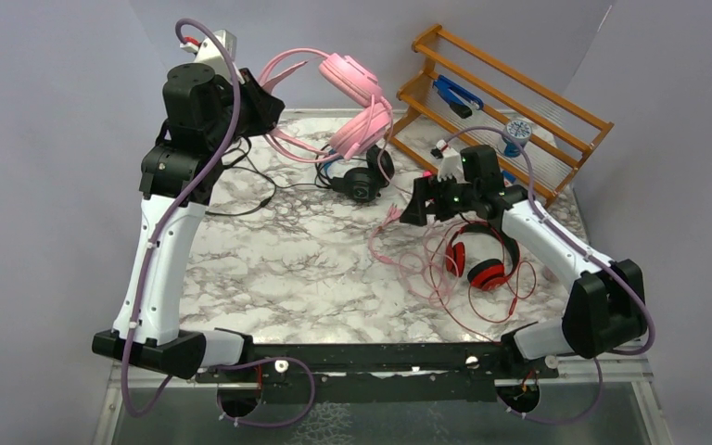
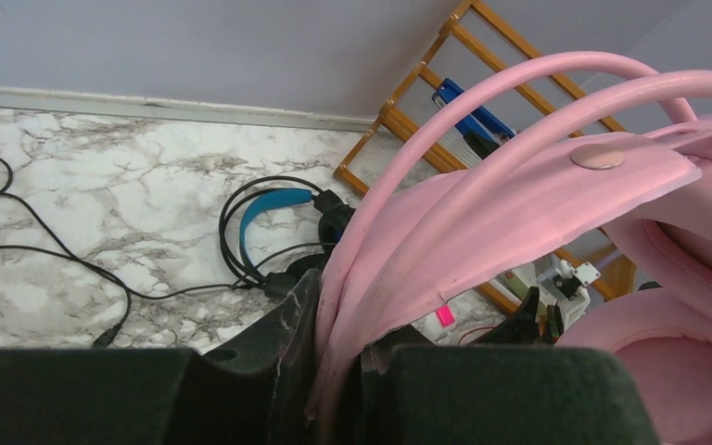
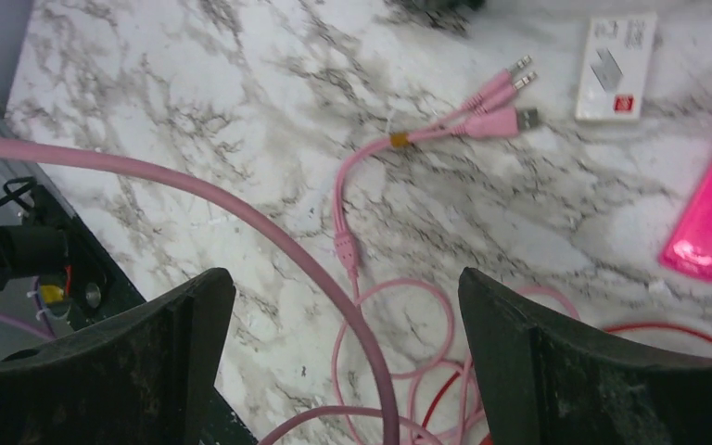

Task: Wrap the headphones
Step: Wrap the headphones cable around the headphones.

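**Pink Aloft, Cable Lying Slack**

Found raised above the back of the white marble-pattern table (image 1: 278,278): the all-pink over-ear headset of padded plastic (image 1: 357,102), well clear of the surface. Pinched by its pink headband (image 2: 519,204) in the left gripper (image 2: 334,352), jaws drawn narrow around it. Probably light, springy and fairly stiff along the band, soft at the cushions. Best gripped on the band, not the cups.

Trailing down and across to the right: its long thin pink cable (image 3: 337,209), limp, tangle-prone, pooled in loose loops beside the red headset with black band (image 1: 482,264). Hovering over that slack, the right gripper (image 3: 341,278), spread wide, holding nothing, straddling one strand.

Better taken mid-length than at the pink triple-plug end (image 3: 505,93), small and likely slippery. Lying apart near the back, the black headset with blue headband (image 1: 362,178).
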Available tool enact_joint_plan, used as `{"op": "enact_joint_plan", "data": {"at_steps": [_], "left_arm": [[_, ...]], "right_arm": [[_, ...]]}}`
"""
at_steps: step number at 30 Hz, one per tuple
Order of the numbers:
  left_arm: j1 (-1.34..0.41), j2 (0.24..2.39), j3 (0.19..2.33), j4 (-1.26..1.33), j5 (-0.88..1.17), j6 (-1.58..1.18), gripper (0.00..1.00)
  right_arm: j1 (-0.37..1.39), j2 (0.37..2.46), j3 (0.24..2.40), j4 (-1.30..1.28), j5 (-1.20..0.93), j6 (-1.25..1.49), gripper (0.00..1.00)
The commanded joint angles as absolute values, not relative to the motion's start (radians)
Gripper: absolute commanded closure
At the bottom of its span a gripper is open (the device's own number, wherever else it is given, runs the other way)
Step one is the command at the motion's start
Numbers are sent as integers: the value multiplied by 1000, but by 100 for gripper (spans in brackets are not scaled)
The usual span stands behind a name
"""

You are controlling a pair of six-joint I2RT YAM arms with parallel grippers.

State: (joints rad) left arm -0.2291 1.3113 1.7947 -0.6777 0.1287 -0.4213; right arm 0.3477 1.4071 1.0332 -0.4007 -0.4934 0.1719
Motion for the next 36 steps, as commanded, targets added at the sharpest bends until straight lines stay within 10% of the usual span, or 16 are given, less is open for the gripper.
{"op": "enact_joint_plan", "data": {"at_steps": [1, 11, 22, 36], "left_arm": [[-226, 1308, 1850, -610, 193, -475, 100], [-226, 1299, 1872, -612, 220, -457, 100], [-226, 1282, 1770, -479, 592, -388, 100], [-467, 1240, 1412, -441, 866, -137, 100]], "right_arm": [[354, 1449, 1063, -247, -652, 95, 8], [338, 1437, 991, -145, -709, 144, 28], [313, 1441, 940, 19, -695, 242, 98], [296, 1566, 1237, -168, -896, 125, 100]]}}
